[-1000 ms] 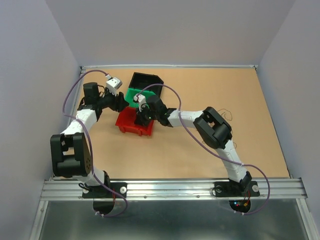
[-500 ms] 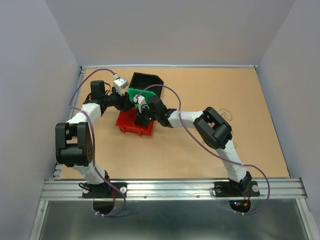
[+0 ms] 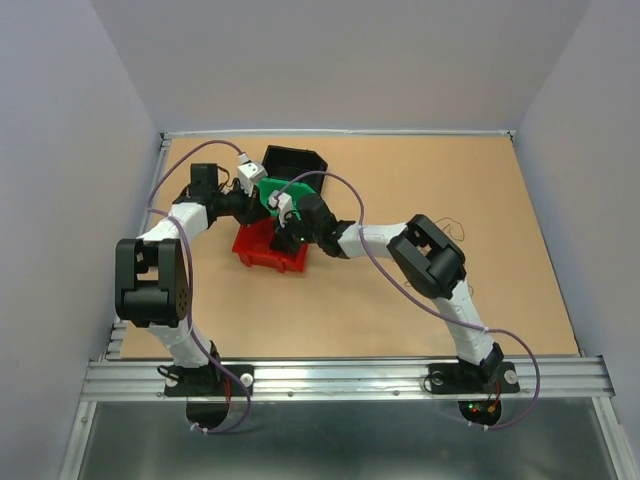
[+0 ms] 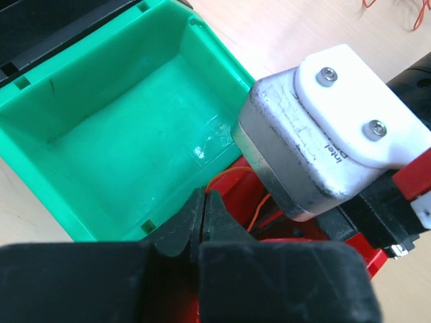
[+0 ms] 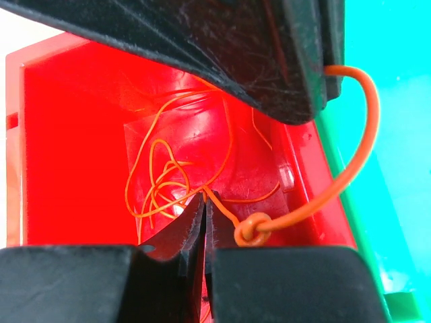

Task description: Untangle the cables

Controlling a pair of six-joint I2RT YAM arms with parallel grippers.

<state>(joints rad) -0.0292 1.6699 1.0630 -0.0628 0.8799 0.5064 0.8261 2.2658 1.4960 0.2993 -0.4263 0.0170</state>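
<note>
Thin orange cables [image 5: 158, 182] lie tangled in the red bin [image 5: 67, 134]. My right gripper [image 5: 204, 200] hangs low in that bin, shut on one orange strand. That strand runs through a small knot [image 5: 252, 229] and arcs up [image 5: 367, 128] to the left gripper's fingers [image 5: 269, 60], which pinch its other end. In the left wrist view my left gripper [image 4: 204, 202] is shut at the red bin's [image 4: 242, 195] edge, with orange cable [image 4: 258, 210] beside its tips. From above, both grippers meet over the red bin [image 3: 262, 255]: left [image 3: 268, 207], right [image 3: 283, 235].
A green bin [image 4: 121, 148] [image 3: 262, 192] touches the red bin's far side, and a black bin [image 3: 295, 160] stands behind it. The right wrist's camera housing [image 4: 323, 128] sits close to my left fingers. Loose thin cables [image 3: 455, 225] lie on the table to the right.
My left arm has swung right over the bins, and its gripper has gone from open to shut on the orange cable. The right arm has barely moved.
</note>
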